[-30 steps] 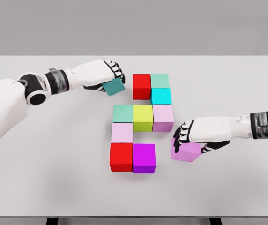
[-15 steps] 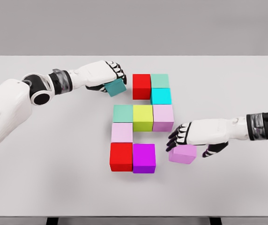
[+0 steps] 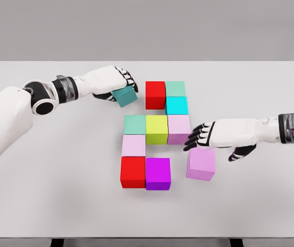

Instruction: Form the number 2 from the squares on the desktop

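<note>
Nearest me, the right hand (image 3: 214,136) has let go of the pink block (image 3: 201,164): a second ago its fingers were wrapped round it, and now they are spread flat and lifted clear, with the block sitting alone on the table (image 3: 59,206). It lies just right of the purple block (image 3: 158,173), with a narrow gap between, so the bottom row of the 2 looks placed but not quite snug; I'd judge a small nudge leftward may be wanted.

Beside the purple one is a red block (image 3: 132,172), then the pale pink block (image 3: 133,145) above it, and the middle row of green, yellow and lilac. The open hand hovers just beside the lilac block (image 3: 179,128), which it could brush.

Farther back, the top row has only a red block (image 3: 155,94) and a mint block (image 3: 175,88), with a cyan one (image 3: 177,105) below. The left hand (image 3: 108,82) keeps its grip on a teal block (image 3: 124,95), tilted, just left of that red block, where the top-left corner is unfilled.
</note>
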Motion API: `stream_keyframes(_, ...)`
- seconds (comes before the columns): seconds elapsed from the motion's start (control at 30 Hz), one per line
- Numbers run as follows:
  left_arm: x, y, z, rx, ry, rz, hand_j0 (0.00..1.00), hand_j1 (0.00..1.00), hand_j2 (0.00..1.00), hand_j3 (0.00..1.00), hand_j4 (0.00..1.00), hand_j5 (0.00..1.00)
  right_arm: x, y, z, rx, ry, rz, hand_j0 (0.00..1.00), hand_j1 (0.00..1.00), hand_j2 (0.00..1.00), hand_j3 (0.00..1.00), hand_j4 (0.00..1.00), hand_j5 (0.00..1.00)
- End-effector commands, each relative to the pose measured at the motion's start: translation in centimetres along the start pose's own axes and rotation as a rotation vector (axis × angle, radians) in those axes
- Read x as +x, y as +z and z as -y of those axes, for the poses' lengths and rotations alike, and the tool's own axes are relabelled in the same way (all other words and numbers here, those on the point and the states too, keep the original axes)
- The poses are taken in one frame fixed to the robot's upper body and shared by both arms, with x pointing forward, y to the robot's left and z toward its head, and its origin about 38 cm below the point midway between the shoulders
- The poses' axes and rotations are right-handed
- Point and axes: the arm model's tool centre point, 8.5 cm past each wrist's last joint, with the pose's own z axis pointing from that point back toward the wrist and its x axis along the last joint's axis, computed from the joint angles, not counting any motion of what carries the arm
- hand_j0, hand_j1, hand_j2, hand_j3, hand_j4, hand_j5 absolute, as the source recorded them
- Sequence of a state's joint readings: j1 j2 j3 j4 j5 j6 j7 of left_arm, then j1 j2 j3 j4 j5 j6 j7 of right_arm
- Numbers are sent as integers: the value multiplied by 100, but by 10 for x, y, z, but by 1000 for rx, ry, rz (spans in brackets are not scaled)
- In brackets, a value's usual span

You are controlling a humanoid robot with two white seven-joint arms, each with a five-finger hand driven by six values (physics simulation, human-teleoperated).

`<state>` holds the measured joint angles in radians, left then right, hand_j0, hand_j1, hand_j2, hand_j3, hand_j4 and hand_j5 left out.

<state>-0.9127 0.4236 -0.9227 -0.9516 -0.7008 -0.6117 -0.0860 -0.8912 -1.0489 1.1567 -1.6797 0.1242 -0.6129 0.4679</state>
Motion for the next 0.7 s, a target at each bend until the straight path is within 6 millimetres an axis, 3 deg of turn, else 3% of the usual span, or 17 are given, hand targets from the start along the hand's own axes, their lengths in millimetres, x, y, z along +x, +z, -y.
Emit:
stream_keyframes(0.0,0,-1,-1,7,5,1,72,72,72,72,72,72,-7,18,7,-17,6,-50,100,100,100,100,100,100)
stream_keyframes(0.37,0,0,-2,10,7,0,84,84,84,84,84,84,-27,24,-9,138,34,-131,100,100,100,100,100,100)
stream_keyframes(0.6,-1,2,-4,15,4,-1,100,100,100,100,100,100,-39,15,-12,153,44,-154,100,100,100,100,100,100)
stream_keyframes(0.67,-1,3,-5,16,4,-2,100,100,100,100,100,100,-38,9,-12,156,49,-146,100,100,100,100,100,100)
